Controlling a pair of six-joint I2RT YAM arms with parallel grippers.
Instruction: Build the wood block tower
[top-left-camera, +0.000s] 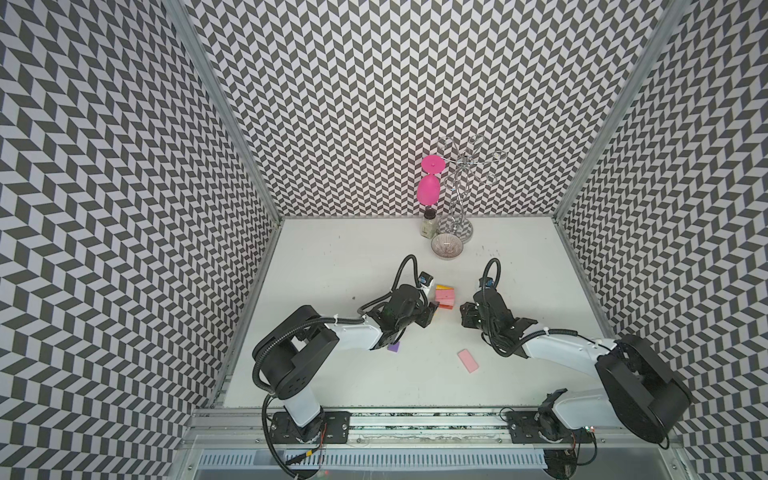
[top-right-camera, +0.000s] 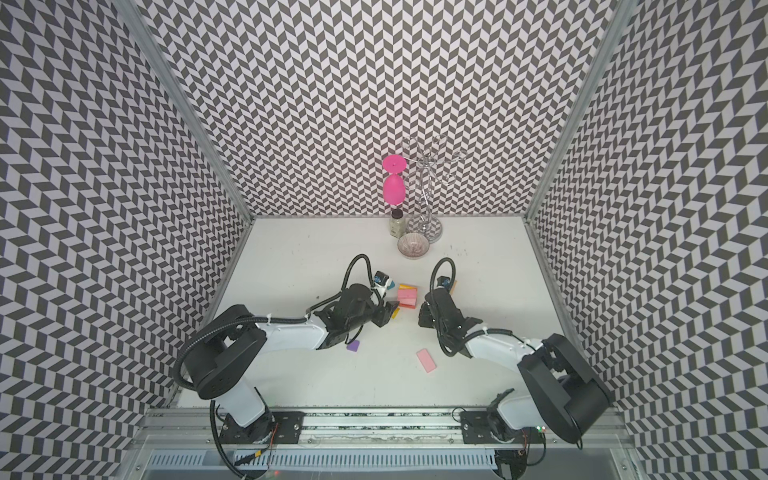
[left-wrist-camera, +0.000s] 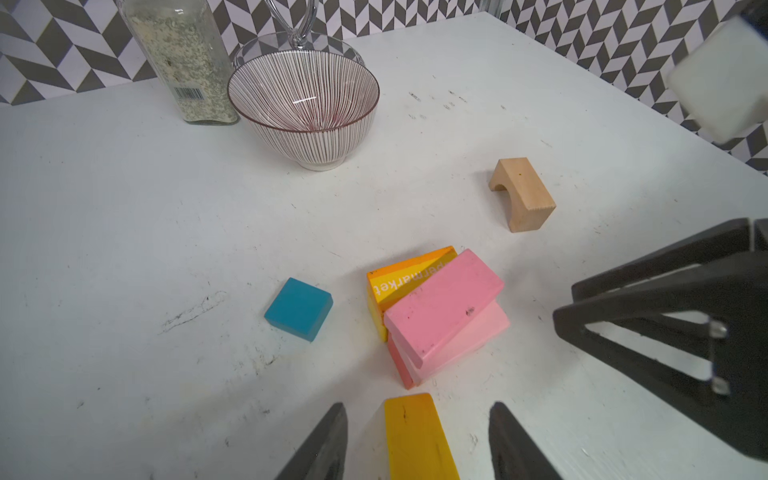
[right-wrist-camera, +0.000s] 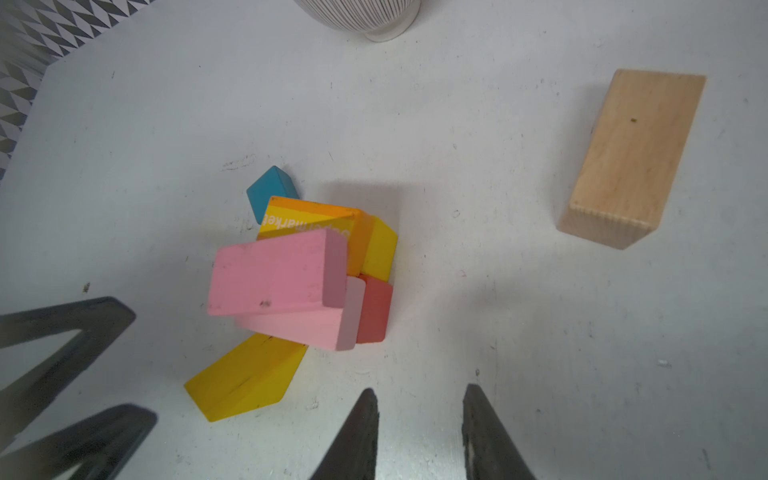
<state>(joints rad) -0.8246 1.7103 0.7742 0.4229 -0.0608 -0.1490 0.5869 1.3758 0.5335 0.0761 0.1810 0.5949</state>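
The wood block tower (top-left-camera: 444, 296) (top-right-camera: 407, 296) is a low, crooked pile mid-table. Two pink slabs (right-wrist-camera: 274, 274) (left-wrist-camera: 444, 303) lie askew over a red block (right-wrist-camera: 374, 307) and an orange printed block (right-wrist-camera: 316, 216). A yellow block (left-wrist-camera: 415, 440) (right-wrist-camera: 245, 378) lies on the table with one end by the pile. My left gripper (left-wrist-camera: 417, 409) (top-left-camera: 432, 309) is open around it, a gap on each side. My right gripper (right-wrist-camera: 420, 390) (top-left-camera: 463, 311) is open and empty, just right of the pile. Around lie a teal block (left-wrist-camera: 299, 309), a plain wood arch (left-wrist-camera: 523, 195) (right-wrist-camera: 631, 158), a loose pink slab (top-left-camera: 468, 360) and a purple block (top-left-camera: 392, 347).
At the back of the white table (top-left-camera: 332, 266) stand a ribbed bowl (top-left-camera: 447, 246), a spice bottle (top-left-camera: 429, 224) and a chrome rack (top-left-camera: 459, 199) with a pink goblet (top-left-camera: 429, 189) hanging from it. Patterned walls close in three sides.
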